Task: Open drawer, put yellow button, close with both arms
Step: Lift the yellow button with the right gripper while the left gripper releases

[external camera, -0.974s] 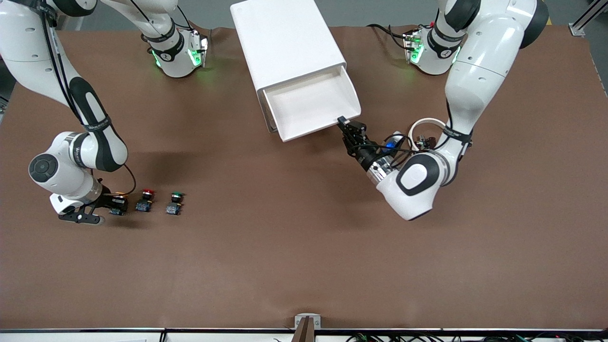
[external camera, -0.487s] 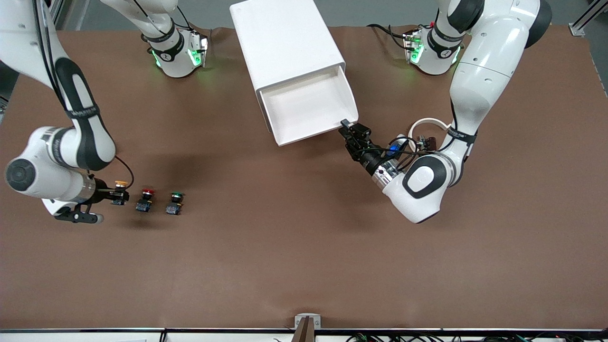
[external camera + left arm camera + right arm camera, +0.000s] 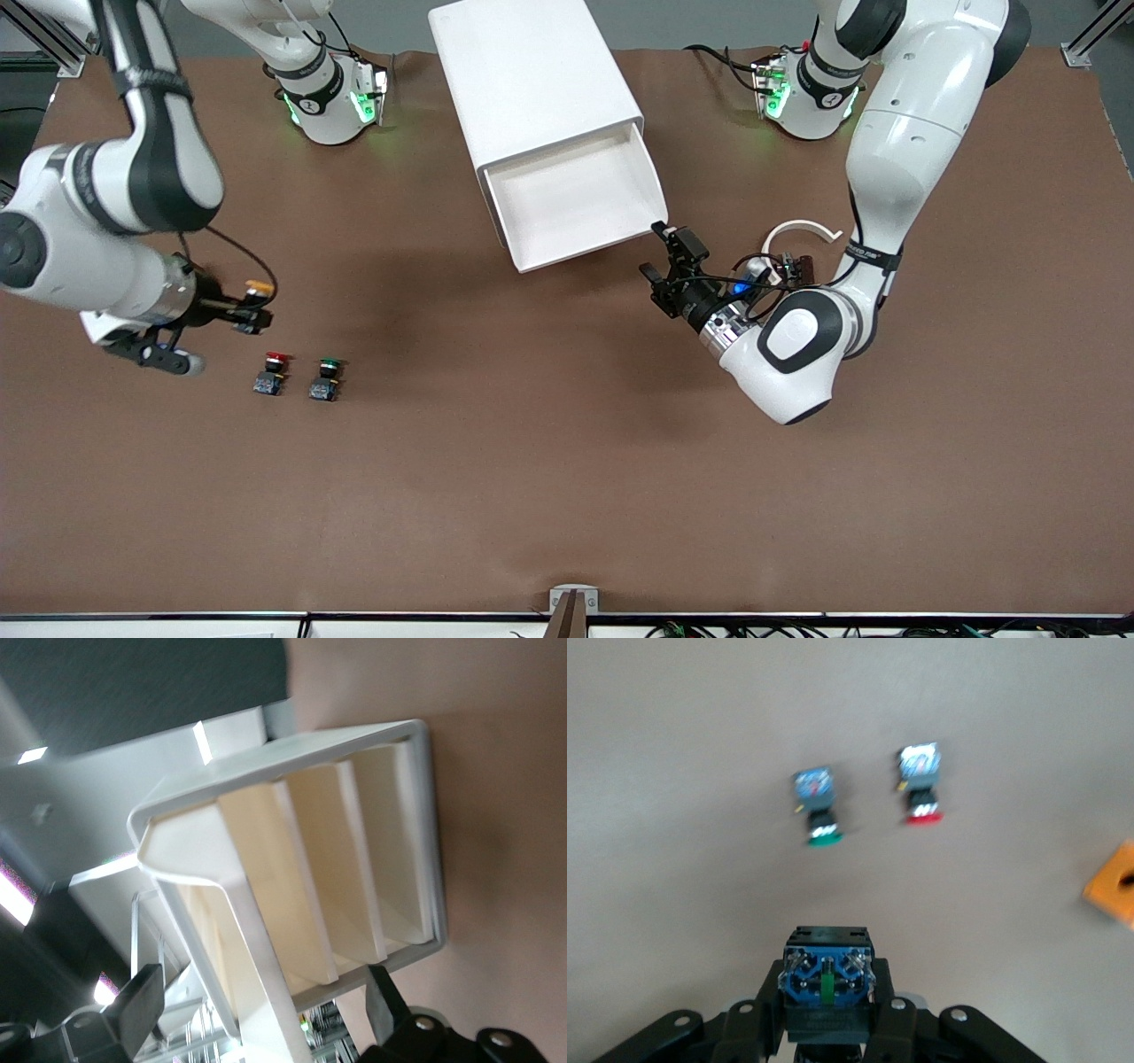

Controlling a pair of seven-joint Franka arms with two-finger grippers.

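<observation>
The drawer [image 3: 589, 250], uppermost in the white cabinet [image 3: 532, 80], stands pulled out with its white tray bare. In the left wrist view its front [image 3: 252, 939] juts toward the camera past the three lower drawers. My left gripper [image 3: 666, 257] is open and empty just off the drawer's front corner toward the left arm's end, with its fingers [image 3: 137, 1005] wide apart. My right gripper [image 3: 252, 317] is shut on the yellow button [image 3: 258, 288] and holds it in the air above the table near the other buttons. The button's blue base [image 3: 828, 979] shows between the fingers.
A red-capped button [image 3: 272, 372] and a green-capped button [image 3: 326, 377] stand side by side on the brown table, and both also show in the right wrist view, the red [image 3: 921, 788] and the green [image 3: 818, 811]. An orange object [image 3: 1114, 886] shows at that view's edge.
My right gripper has lifted the yellow button off the table and carried it up and toward the cabinet. My left gripper has opened and drawn slightly back from the drawer's corner.
</observation>
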